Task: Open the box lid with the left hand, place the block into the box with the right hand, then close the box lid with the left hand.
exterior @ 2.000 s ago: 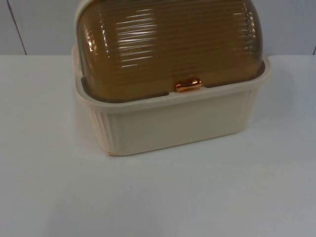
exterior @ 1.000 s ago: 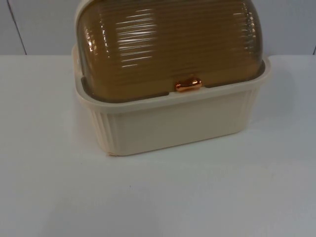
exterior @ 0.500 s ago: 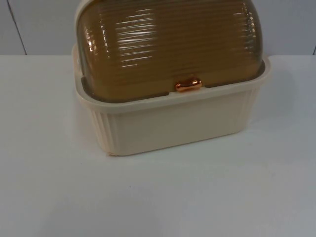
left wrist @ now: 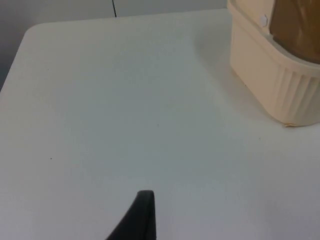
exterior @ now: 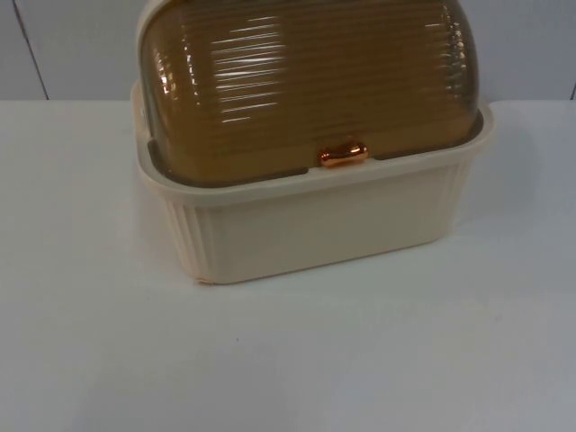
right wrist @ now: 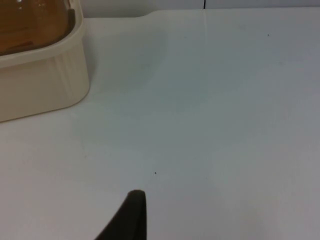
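A cream ribbed box [exterior: 315, 225] stands at the back middle of the white table. Its amber translucent domed lid [exterior: 306, 81] is down and closed. A small copper knob [exterior: 343, 155] sits at the lid's front edge. My left gripper [left wrist: 142, 215] hovers over bare table to the left of the box [left wrist: 270, 85], well apart from it. My right gripper [right wrist: 130, 215] hovers over bare table to the right of the box [right wrist: 40, 85], also apart, with a corner of the lid [right wrist: 30, 20] in sight. Both arms wait.
The grey partition wall [exterior: 72, 45] rises right behind the box. White table top [exterior: 288, 360] stretches in front of the box and on both sides. The table's rounded far corner [left wrist: 35, 30] lies left of the box.
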